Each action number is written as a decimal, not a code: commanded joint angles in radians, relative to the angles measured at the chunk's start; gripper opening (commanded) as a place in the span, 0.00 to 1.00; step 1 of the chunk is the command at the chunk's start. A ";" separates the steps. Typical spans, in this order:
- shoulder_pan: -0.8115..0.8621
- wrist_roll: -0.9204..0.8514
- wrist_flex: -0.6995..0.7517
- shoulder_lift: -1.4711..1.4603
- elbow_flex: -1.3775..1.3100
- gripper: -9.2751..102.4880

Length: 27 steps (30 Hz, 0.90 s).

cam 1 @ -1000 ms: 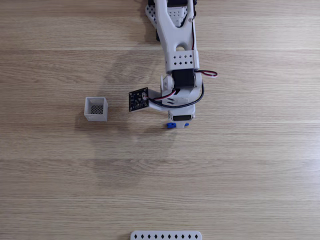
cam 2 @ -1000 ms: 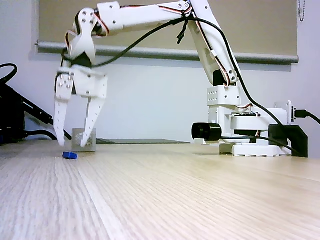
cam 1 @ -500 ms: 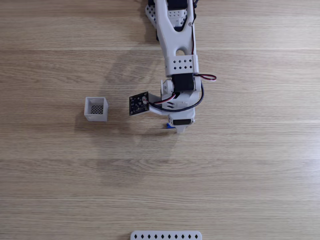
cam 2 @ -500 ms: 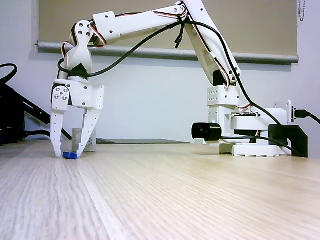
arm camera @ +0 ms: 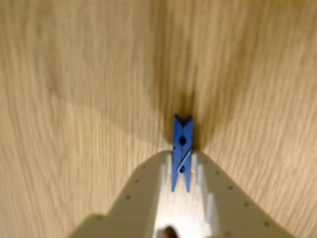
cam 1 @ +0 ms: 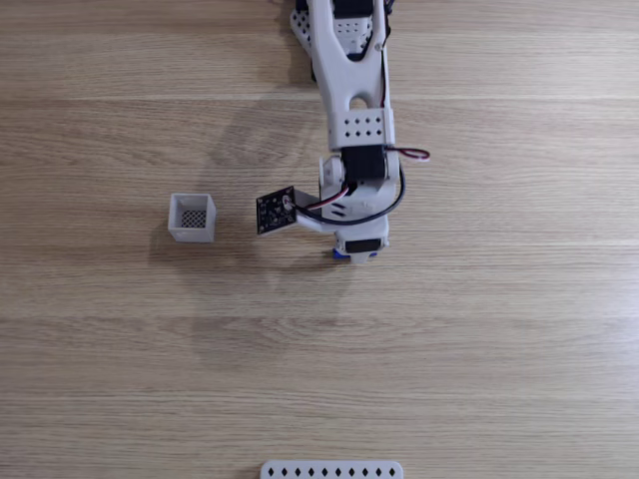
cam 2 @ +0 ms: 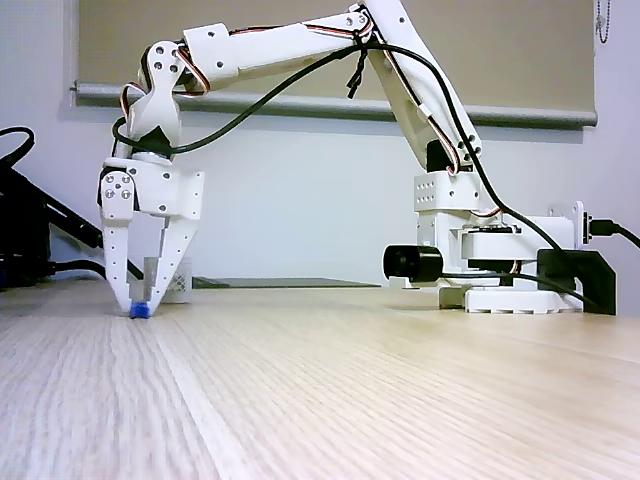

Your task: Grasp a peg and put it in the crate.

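The blue peg (arm camera: 182, 148) lies on the wooden table, lengthwise between my two white fingers (arm camera: 148, 181). My gripper (arm camera: 182, 161) points straight down with its tips at the table and is shut on the peg, which rests on the wood. In the side fixed view the gripper (cam 2: 138, 302) pinches the peg (cam 2: 140, 312) at its tips. From above, small blue bits of the peg (cam 1: 339, 252) show under the gripper (cam 1: 357, 251). The white crate (cam 1: 191, 217) stands apart to the left, and in the side view the crate (cam 2: 178, 281) is just behind the fingers.
A long white strip with diamond holes (cam 1: 331, 469) lies at the table's near edge. The arm's base (cam 2: 500, 260) stands at the right of the side view, with cables. Dark gear (cam 2: 30, 240) sits at the left edge.
The gripper has come down from above the table onto the peg, and its fingers have drawn together around it. The crate has stayed put.
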 commanded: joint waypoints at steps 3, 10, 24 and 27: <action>-0.026 -0.296 -0.316 0.408 0.359 0.08; 0.112 -0.666 -0.847 0.773 0.874 0.08; 0.552 -1.545 -1.819 0.793 1.261 0.08; 0.603 -1.575 -1.934 0.680 1.289 0.08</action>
